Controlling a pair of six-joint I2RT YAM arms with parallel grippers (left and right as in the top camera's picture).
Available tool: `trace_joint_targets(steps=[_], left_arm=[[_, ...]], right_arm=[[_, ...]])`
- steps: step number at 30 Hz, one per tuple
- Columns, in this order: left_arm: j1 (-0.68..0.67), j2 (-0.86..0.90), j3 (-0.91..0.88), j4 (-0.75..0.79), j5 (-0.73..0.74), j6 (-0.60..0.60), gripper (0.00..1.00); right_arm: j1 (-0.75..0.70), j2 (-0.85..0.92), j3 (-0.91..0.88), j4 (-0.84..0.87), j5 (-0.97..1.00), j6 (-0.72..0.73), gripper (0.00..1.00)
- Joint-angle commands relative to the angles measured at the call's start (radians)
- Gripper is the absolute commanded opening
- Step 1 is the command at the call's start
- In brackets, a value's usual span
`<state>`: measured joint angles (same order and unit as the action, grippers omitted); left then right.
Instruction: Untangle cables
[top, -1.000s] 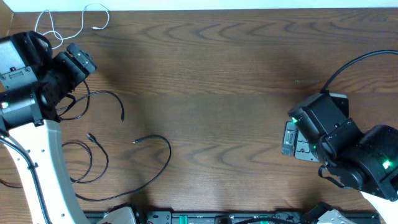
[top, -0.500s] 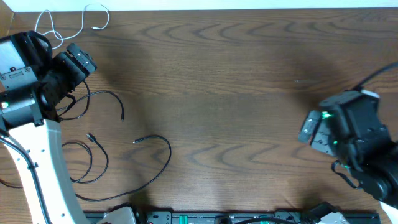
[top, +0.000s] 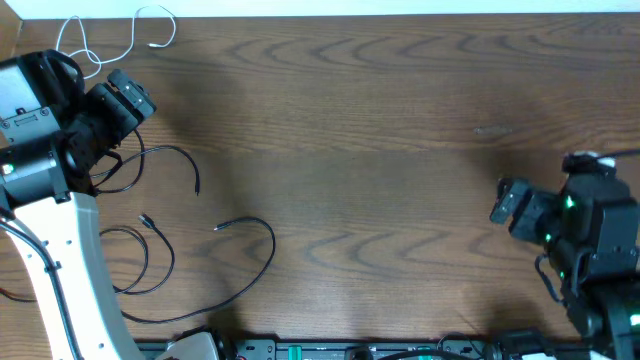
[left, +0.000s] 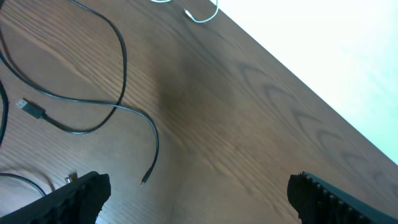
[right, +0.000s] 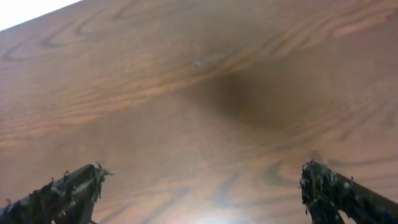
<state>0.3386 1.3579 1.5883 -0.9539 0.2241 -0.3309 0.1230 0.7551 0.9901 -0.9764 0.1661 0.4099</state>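
The white cable (top: 97, 57) is seen looped at the far left corner of the bench (top: 380, 120), its lower run hidden by the left arm. Three thin black cables (top: 170, 149) are spread nearer, apart from it. Their left ends are covered by the arm, so any crossing there cannot be judged. The left gripper (left: 199, 193) is held wide apart and empty above them. The right gripper (right: 200, 180) is likewise spread over bare wood, with only its fingertips shown.
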Motion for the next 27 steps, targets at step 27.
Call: trace_joint_targets(steps=[27], left_arm=[[0.002, 0.003, 0.000, 0.000, 0.004, 0.020, 0.96]], right_arm=[[-0.095, -0.659, -0.790, 0.741, -0.181, -0.256, 0.99]])
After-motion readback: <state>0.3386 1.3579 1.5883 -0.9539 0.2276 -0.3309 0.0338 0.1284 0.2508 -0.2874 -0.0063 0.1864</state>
